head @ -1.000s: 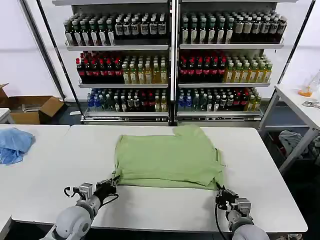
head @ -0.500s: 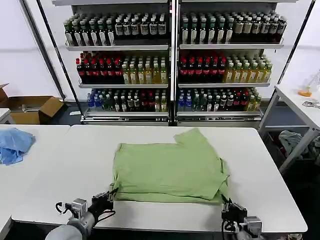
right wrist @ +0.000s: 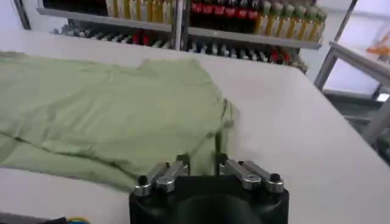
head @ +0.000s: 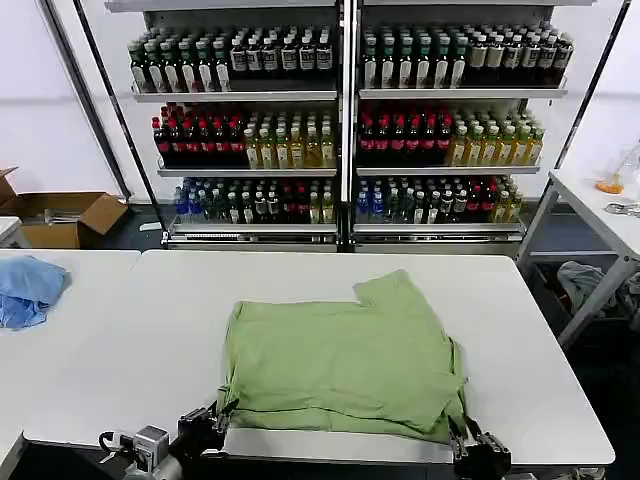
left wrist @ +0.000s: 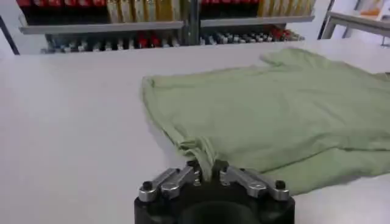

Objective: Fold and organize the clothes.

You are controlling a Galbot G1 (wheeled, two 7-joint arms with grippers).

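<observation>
Both tools, left (left wrist: 207, 172) and right (right wrist: 204, 163), pinch the limp green shirt's (head: 340, 362) near corners; soft cloth, best held by its edges.

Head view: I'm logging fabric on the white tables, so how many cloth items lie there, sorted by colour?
Light-green shirt, pinched at its near corners by the left tool and right tool: 1
Blue cloth on the side table: 1
Total: 2
</observation>
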